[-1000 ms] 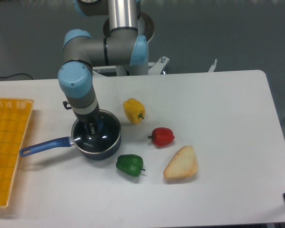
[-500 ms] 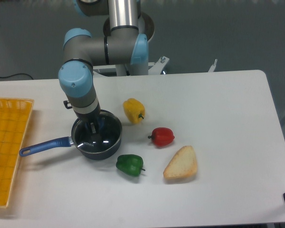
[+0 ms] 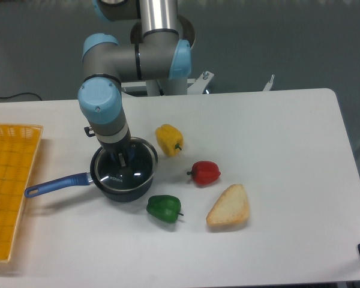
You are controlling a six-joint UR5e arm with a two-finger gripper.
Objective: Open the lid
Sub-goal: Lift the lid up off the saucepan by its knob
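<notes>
My end effector (image 3: 125, 159) is clenched on the blue knob of the lid (image 3: 128, 167) — I think, the view is tight. The lid has just shifted rightward off the saucepan (image 3: 117, 187) rim — opening has begun.

Light: even and bright from overhead, we judge.
Shadows: soft, short beneath objects.
Glare: on the lid (image 3: 127, 165), perhaps.
Focus: slightly soft.
</notes>
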